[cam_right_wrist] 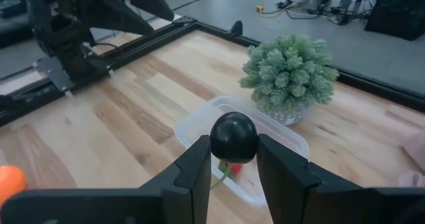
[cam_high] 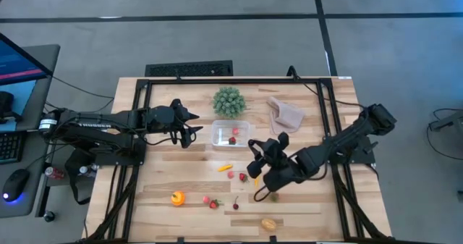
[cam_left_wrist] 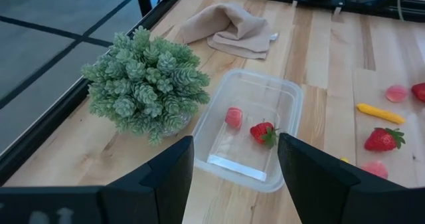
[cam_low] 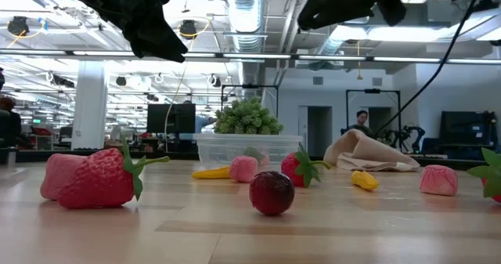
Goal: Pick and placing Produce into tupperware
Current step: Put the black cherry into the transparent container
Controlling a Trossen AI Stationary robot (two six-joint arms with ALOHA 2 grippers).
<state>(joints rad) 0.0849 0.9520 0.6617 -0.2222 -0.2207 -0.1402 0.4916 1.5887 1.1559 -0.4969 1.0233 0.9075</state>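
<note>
The clear tupperware [cam_high: 230,134] sits on the wood table, near side of the green plant [cam_high: 228,101]. In the left wrist view the tupperware [cam_left_wrist: 249,127] holds a pink piece [cam_left_wrist: 233,116] and a strawberry [cam_left_wrist: 264,132]. My right gripper [cam_high: 258,150] hovers by its right near corner, shut on a dark round fruit [cam_right_wrist: 234,136]. My left gripper [cam_high: 196,128] waits open just left of the container, which shows between its fingers in the left wrist view [cam_left_wrist: 236,154]. More produce lies toward the near edge: an orange [cam_high: 177,198], strawberries [cam_high: 210,200], a yellow piece [cam_high: 268,224]. My right gripper pinches the dark round fruit by its two sides [cam_right_wrist: 216,139] between the two fingers [cam_right_wrist: 194,167]. The fingers slant in from the table's right near side toward the container. The fruit is lifted clear of the table, and a green stem [cam_right_wrist: 222,173] hangs below it.
A beige cloth [cam_high: 285,114] lies right of the plant. A black frame rail [cam_high: 217,82] runs around the table's far edge and sides. In the low view a big strawberry [cam_low: 102,178] and a dark red cherry [cam_low: 272,192] lie close to the near edge.
</note>
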